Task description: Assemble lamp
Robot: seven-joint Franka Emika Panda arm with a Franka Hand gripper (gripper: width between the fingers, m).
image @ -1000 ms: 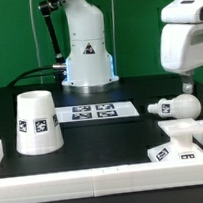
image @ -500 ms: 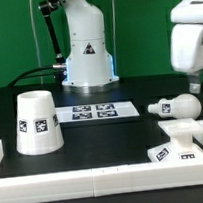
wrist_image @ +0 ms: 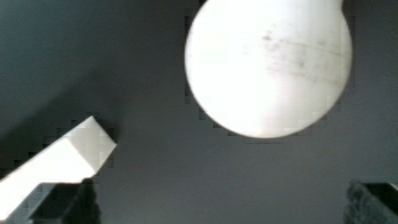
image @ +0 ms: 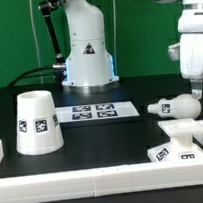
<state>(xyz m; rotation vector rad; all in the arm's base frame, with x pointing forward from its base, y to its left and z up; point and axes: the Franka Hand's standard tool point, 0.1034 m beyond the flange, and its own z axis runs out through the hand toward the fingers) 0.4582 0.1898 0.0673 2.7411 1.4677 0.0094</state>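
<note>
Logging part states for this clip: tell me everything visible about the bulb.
The bulb looks like matte white plastic, with a round head and a narrower neck carrying a black-and-white square tag. It lies on its side on the black table, head toward the exterior view's right. Only the table touches it; nothing grips it.

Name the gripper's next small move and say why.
Probably lower the gripper toward the bulb and centre its head between the fingers. The gripper hangs open and empty above the bulb, which lies on its side, untouched. In the wrist view the head sits outside the finger gap.
</note>
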